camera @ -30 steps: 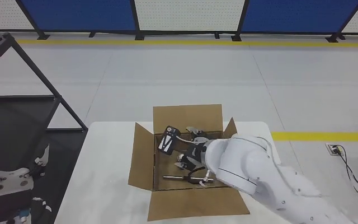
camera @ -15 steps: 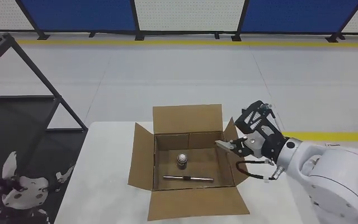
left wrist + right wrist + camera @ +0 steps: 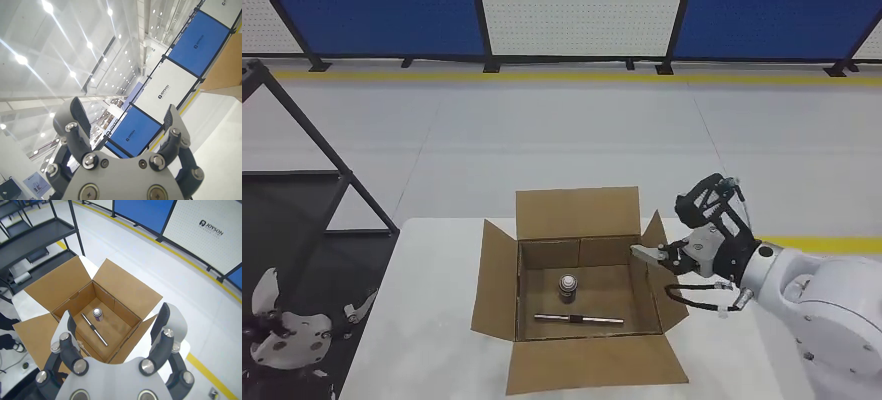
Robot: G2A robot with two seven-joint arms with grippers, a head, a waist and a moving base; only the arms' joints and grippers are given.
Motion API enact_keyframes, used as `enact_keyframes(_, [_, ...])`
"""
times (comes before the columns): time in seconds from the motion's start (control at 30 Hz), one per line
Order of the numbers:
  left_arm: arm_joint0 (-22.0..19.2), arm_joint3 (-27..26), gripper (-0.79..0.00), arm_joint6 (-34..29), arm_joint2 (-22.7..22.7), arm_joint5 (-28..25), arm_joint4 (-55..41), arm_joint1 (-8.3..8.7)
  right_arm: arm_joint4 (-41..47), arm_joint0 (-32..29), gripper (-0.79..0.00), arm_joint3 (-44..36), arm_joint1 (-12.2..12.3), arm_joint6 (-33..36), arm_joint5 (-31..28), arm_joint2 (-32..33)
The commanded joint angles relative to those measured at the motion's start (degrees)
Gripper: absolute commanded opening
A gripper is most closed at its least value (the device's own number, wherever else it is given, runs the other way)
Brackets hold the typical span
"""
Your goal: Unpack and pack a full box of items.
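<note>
An open cardboard box [image 3: 577,210] stands on the white table [image 3: 432,300] with all flaps folded outward. On its floor a small spray can [image 3: 567,285] stands upright, and a metal rod [image 3: 579,319] lies nearer the front. My right gripper [image 3: 660,272] hangs open and empty just past the box's right flap. From its wrist I look down on the box [image 3: 122,283], the can [image 3: 97,314] and the rod [image 3: 94,329] between the spread fingers of the right gripper [image 3: 117,311]. My left gripper [image 3: 124,111] is open and empty, tilted up at the ceiling. The left arm [image 3: 287,340] sits low, off the table's left side.
A black metal shelf rack [image 3: 302,200] stands left of the table. Blue and white partition panels [image 3: 572,25] close off the far side behind a yellow floor line. Bare table shows left and right of the box.
A second ago the right arm was down inside the box. It is now outside, right of the box and empty. The left arm shifted a little at lower left.
</note>
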Motion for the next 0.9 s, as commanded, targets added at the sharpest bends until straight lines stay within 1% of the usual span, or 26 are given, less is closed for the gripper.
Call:
enact_keyframes(0.0, [-0.9,2.8,0.000,3.2,-0.3,-0.7,-0.1,0.34,6.0,-0.2,0.000,2.9,0.2,1.7,1.5,3.1])
enact_keyframes(0.07, [-2.0,6.2,0.000,6.4,-0.6,-1.9,-0.9,0.72,11.2,-0.7,0.000,6.3,0.5,3.6,2.7,5.5])
enact_keyframes(0.13, [-3.4,9.2,0.000,8.4,-1.0,-2.5,0.7,1.22,15.5,-0.8,0.000,9.6,0.8,5.8,3.5,7.7])
enact_keyframes(0.2, [-4.8,12.0,0.000,10.1,-1.1,-3.5,1.1,1.67,18.8,-0.7,0.000,12.6,1.1,9.8,3.5,8.9])
enact_keyframes(0.23, [-5.5,13.1,0.000,10.7,-1.0,-4.0,0.9,1.85,20.1,-0.8,0.000,14.1,1.2,10.0,3.9,9.6])
enact_keyframes(0.4, [-7.6,16.6,0.000,13.8,-0.7,-9.0,0.4,2.91,30.6,0.0,0.000,20.7,1.8,18.8,4.4,9.4])
enact_keyframes(0.5, [-7.7,16.7,0.000,14.0,-0.7,-9.1,0.7,2.98,31.0,0.9,0.000,22.8,2.0,21.5,5.2,8.1])
enact_keyframes(0.77, [-7.7,16.7,0.000,14.0,-0.7,-9.1,0.7,2.98,31.0,0.9,0.000,22.8,2.0,21.5,5.2,8.1])
enact_keyframes(0.87, [-7.7,16.3,0.000,10.8,-0.1,-8.2,-0.6,2.98,31.2,-0.4,0.000,22.1,1.9,19.5,5.3,6.0])
